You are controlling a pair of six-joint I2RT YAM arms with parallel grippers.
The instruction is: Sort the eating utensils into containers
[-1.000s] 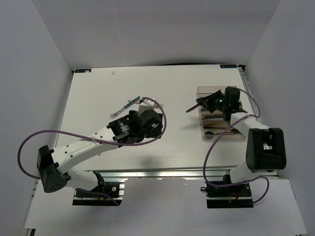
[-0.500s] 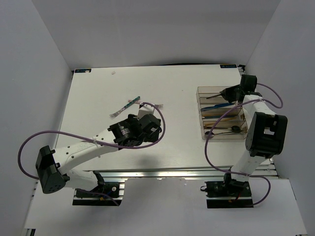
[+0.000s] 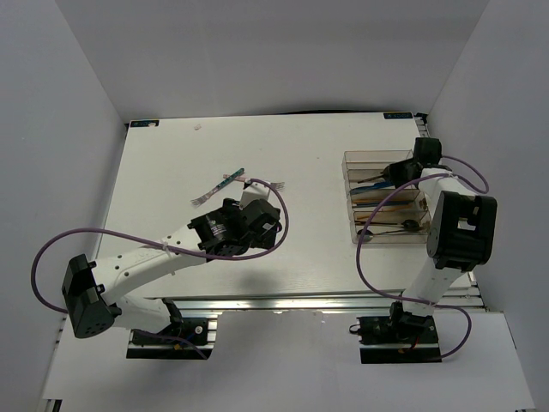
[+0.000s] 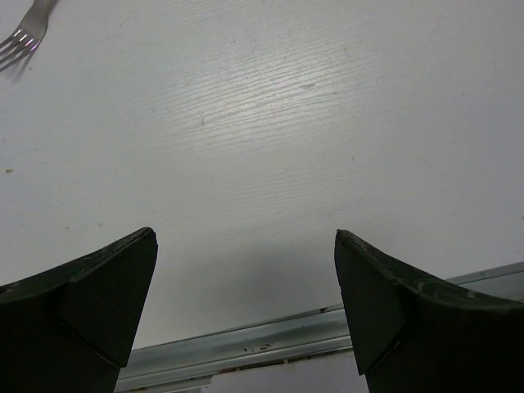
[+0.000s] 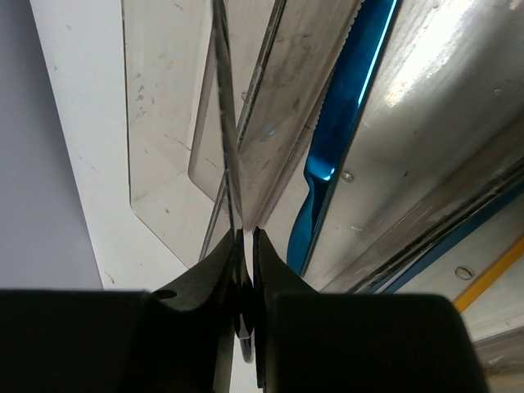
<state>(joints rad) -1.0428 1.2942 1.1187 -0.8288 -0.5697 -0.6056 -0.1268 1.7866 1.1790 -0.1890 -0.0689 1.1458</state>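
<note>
Found the right gripper [image 5: 246, 239] pinched shut on one end of a thin black utensil [image 5: 224, 106], seen edge-on. Traced its long axis straight out from the fingertips, lengthwise with the tray [image 3: 349, 160] compartments, free end toward the tray's left end; could not tell which compartment lay under it. Noted a blue knife [image 5: 348, 106] lying parallel just beside, inside a slot. Found the left gripper [image 4: 244, 246] spread wide over bare table [image 4: 270, 123], holding nothing, fingers well apart.

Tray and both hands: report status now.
Left hand open above table, fork lying beyond it. Right hand shut on thin dark utensil, over tray's far end compartment. No obstruction seen.
</note>
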